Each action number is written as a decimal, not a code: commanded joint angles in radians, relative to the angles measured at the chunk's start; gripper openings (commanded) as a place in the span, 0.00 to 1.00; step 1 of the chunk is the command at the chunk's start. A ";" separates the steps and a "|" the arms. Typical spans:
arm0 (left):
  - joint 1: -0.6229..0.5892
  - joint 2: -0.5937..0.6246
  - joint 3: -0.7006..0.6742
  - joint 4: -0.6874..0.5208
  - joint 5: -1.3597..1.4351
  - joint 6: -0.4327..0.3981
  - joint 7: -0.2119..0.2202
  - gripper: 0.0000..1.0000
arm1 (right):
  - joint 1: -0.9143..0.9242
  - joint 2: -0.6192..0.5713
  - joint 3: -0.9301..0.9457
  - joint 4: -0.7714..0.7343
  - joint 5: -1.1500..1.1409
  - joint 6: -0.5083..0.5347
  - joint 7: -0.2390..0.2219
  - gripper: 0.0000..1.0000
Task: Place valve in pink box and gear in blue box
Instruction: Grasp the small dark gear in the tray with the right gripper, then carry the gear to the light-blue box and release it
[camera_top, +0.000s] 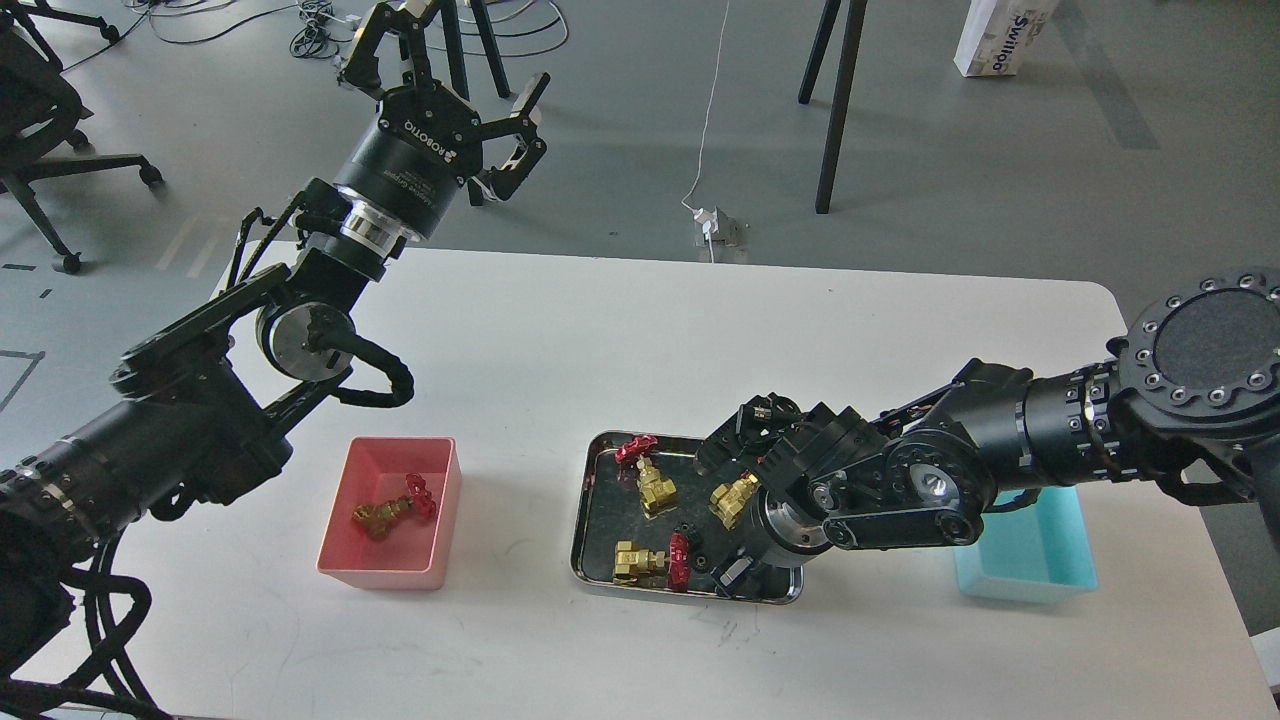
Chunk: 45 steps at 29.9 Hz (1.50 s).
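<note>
left hand (478, 100): it was raised high above the far edge of the worktop (600, 330), fingers spread wide and holding nothing.
right hand (735, 570): it was lowered into the steel tray (590, 530), seen dark and end-on, so i cannot tell if it was spread or pinching something.
valve in pink box (390, 512): one valve lay on its side inside the pink box (345, 520).
valves in tray: three were visible, one at the far left (648, 470), one near the front (650, 560), one (735, 497) just beside the right wrist.
gear: i could not make out any among the dark shapes by the right hand.
blue box (1030, 560): it stood at the right, partly hidden under the right arm.
handling: the valve looked like stiff, rather heavy and smooth metal; i judge the squarish brass body the safest place to take, not the round red wheel.
</note>
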<state>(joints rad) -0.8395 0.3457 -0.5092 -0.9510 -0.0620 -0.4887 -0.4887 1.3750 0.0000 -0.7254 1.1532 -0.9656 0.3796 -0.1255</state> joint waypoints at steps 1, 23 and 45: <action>-0.001 -0.001 0.000 0.000 0.001 0.000 0.000 0.99 | 0.004 0.000 0.001 0.000 0.001 0.004 0.000 0.23; -0.001 -0.025 -0.002 0.002 0.002 0.000 0.000 0.99 | 0.095 -0.372 0.221 0.124 0.044 0.007 -0.002 0.02; 0.043 -0.048 0.003 0.000 0.005 0.000 0.000 0.99 | -0.142 -1.057 0.279 0.373 0.034 -0.148 -0.051 0.08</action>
<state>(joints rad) -0.8122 0.2961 -0.5002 -0.9491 -0.0571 -0.4887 -0.4888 1.2714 -1.0887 -0.4470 1.5278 -0.9333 0.3133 -0.1778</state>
